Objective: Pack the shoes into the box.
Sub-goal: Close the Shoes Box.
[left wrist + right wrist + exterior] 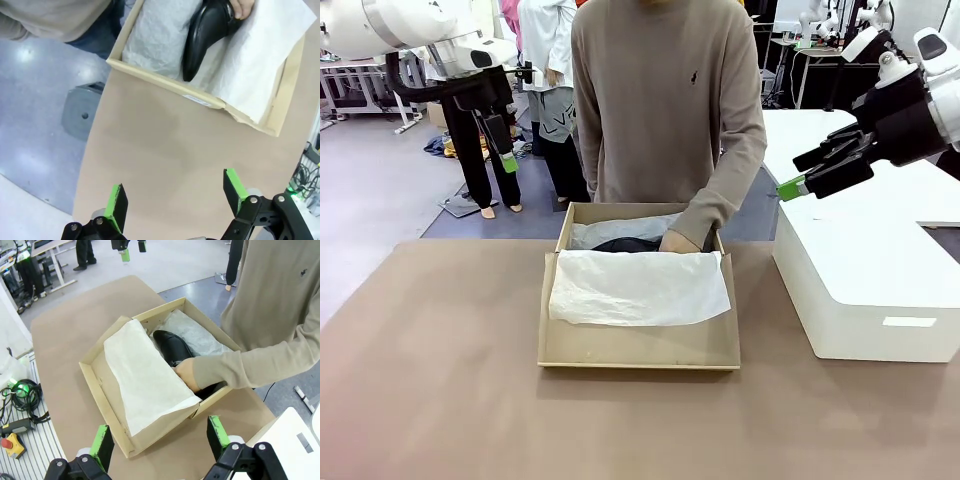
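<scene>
Left gripper and right gripper hang above the table, jaws spread wide, both empty. Between them sits the cardboard shoebox. Inside it, the person's hand grips a black dress shoe on white tissue paper.

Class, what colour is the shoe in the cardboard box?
The shoe is glossy black; left wrist view shows it best.

The shoe is glossy black, the tissue paper white, the box plain tan. The counter is dull brown, the block white, the person's sweater beige. The left gripper and right gripper are black with green pads.
</scene>
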{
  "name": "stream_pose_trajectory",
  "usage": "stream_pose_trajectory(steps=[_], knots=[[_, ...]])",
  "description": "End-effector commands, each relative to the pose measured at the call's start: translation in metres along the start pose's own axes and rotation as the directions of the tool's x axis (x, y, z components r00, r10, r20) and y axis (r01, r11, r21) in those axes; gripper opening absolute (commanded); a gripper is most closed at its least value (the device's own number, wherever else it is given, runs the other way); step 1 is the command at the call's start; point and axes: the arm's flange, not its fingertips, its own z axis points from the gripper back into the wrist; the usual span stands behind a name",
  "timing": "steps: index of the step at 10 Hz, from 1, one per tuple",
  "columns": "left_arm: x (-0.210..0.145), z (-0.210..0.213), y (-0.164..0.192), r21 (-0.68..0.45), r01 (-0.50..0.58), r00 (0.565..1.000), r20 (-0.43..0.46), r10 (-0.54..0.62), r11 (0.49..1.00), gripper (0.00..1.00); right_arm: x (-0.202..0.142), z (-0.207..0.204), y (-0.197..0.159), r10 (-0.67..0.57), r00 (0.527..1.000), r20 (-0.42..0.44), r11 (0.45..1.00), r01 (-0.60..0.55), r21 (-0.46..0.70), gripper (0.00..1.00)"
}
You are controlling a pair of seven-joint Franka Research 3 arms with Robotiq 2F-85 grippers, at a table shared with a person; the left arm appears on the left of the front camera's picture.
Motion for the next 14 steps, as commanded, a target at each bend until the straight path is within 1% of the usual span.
stream_pose_trajectory(steps=[1,2,5,6,8,10,11,12,13,14], knots=[[-0.007,0.000,0.005,0.002,0.030,0.999,0.033,-0.030,1.000,0.81,0.000,-0.001,-0.002,0.009,1.000,0.014,1.000,-0.009,0.012,1.00],[-0.016,0.002,0.008,-0.004,0.099,0.992,0.077,-0.098,0.995,0.61,0.000,-0.001,-0.002,0.009,1.000,0.014,1.000,-0.009,0.012,1.00],[-0.031,0.005,0.020,0.058,0.244,0.963,0.105,-0.249,0.968,0.03,0.000,-0.001,-0.002,0.009,1.000,0.014,1.000,-0.009,0.012,1.00],[-0.034,0.005,0.022,0.088,0.299,0.945,0.111,-0.308,0.950,0.00,0.000,-0.001,-0.002,0.009,1.000,0.014,1.000,-0.009,0.012,1.00],[-0.034,0.007,0.024,0.114,0.367,0.919,0.107,-0.379,0.923,0.00,0.000,-0.001,-0.002,0.009,1.000,0.014,1.000,-0.009,0.012,1.00],[-0.035,0.007,0.025,0.097,0.433,0.890,0.114,-0.442,0.896,0.00,0.000,-0.001,-0.002,0.009,1.000,0.014,1.000,-0.009,0.012,1.00],[-0.037,0.008,0.025,0.069,0.472,0.871,0.119,-0.477,0.879,0.00,0.000,-0.001,-0.002,0.009,1.000,0.014,1.000,-0.009,0.012,1.00],[-0.037,0.011,0.027,0.048,0.474,0.872,0.109,-0.477,0.879,0.00,0.000,-0.001,-0.002,0.009,1.000,0.014,1.000,-0.009,0.012,1.00],[-0.023,0.008,0.029,0.094,0.428,0.895,0.090,-0.436,0.899,0.00,0.000,-0.001,-0.002,0.009,1.000,0.014,1.000,-0.009,0.012,1.00],[-0.023,0.008,0.029,0.094,0.428,0.895,0.090,-0.436,0.899,0.00,0.000,-0.001,-0.002,0.009,1.000,0.014,1.000,-0.009,0.012,1.00]])
